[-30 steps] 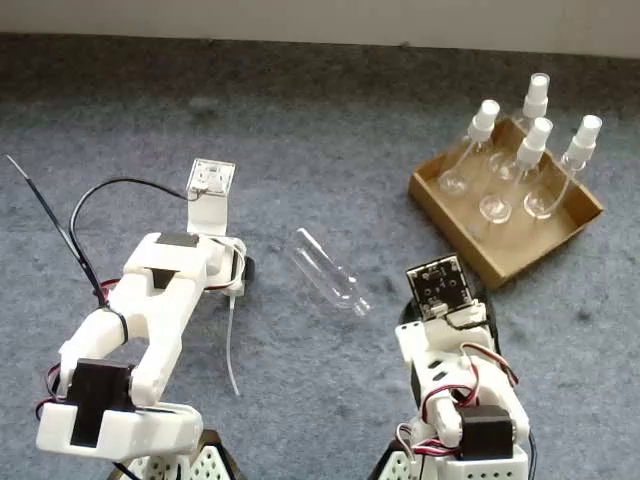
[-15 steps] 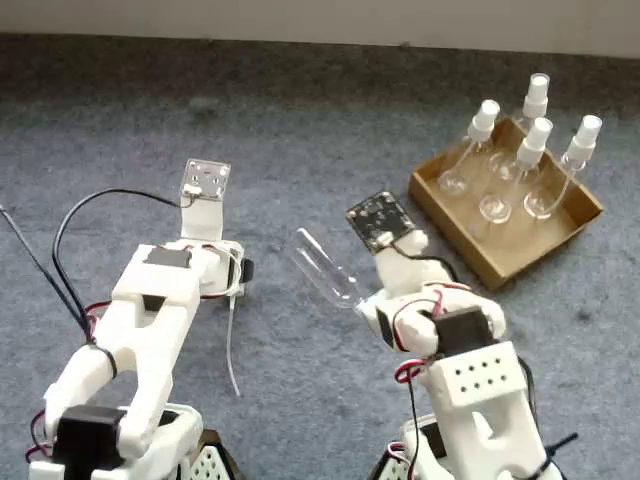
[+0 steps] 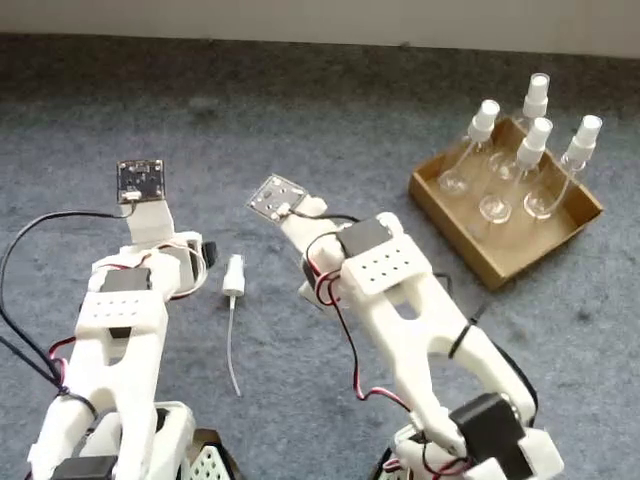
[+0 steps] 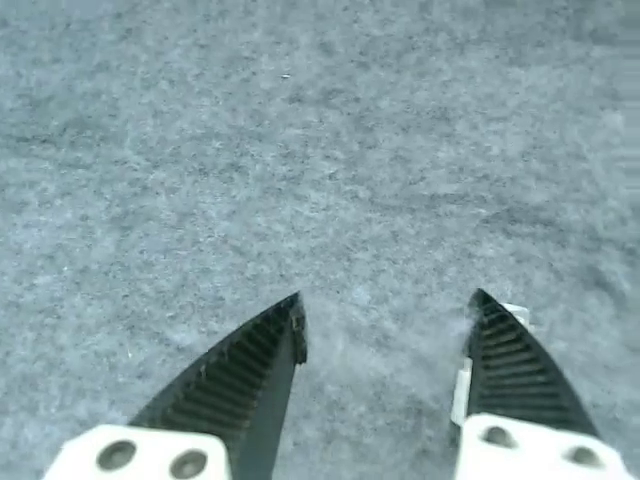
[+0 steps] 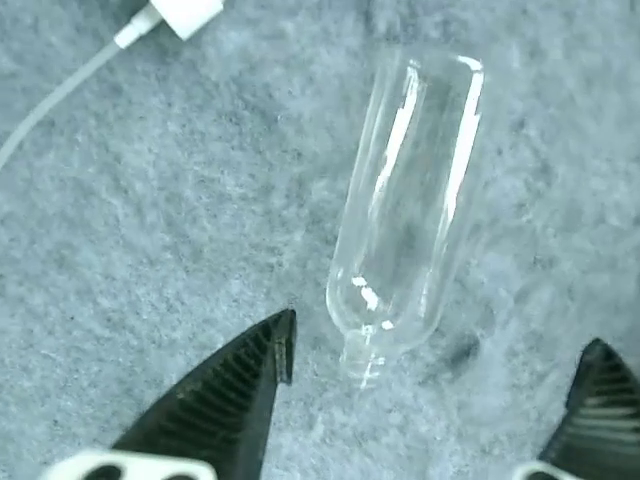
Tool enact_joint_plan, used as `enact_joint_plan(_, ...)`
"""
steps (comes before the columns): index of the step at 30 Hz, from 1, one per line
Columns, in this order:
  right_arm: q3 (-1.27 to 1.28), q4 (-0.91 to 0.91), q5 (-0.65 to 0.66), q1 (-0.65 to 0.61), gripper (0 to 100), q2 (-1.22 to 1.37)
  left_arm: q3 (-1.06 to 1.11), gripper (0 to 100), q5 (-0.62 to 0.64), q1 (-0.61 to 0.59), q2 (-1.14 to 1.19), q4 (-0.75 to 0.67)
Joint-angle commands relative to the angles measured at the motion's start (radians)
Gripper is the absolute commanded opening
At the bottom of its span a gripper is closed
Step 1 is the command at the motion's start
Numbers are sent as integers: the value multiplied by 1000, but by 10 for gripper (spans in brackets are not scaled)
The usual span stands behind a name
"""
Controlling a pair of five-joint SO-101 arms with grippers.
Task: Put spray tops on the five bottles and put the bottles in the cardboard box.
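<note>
**Hovering over last bare bottle point(image 5: 410, 200)**

Cardboard box point(image 3: 445, 228) holds four capped bottles point(image 3: 527, 150). Right gripper point(image 5: 440, 330) is wide open and empty, straddling the bottle's neck on the carpet point(image 3: 300, 130). I expect round glass to roll when pinched. Left gripper point(image 4: 388, 296) is wide and empty. Spray top point(image 3: 233, 275) lies loose between the arms.

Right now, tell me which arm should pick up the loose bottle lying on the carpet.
Right, I'd say. The right claw is open just over the bottle, whose neck lies between its jaws. The left claw, also open, faces bare carpet beside the spray top.
</note>
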Motion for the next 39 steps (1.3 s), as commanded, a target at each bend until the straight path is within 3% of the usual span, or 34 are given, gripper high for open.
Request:
enact_joint_plan(1,-134,8,34,-18,389,102,-5,238,23,-39,-31,-28)
enact_joint_plan(21,-504,10,35,-12,381,581,-2,238,20,-94,-31,-84)
enact_joint_plan(25,-547,10,25,-8,246,642,-4,238,18,-94,-31,-86)
enact_joint_plan(29,-575,15,-157,28,156,645,-4,238,18,-94,-31,-86)
enact_joint_plan(39,-819,288,-476,59,152,645,-4,238,18,-94,-31,-86)
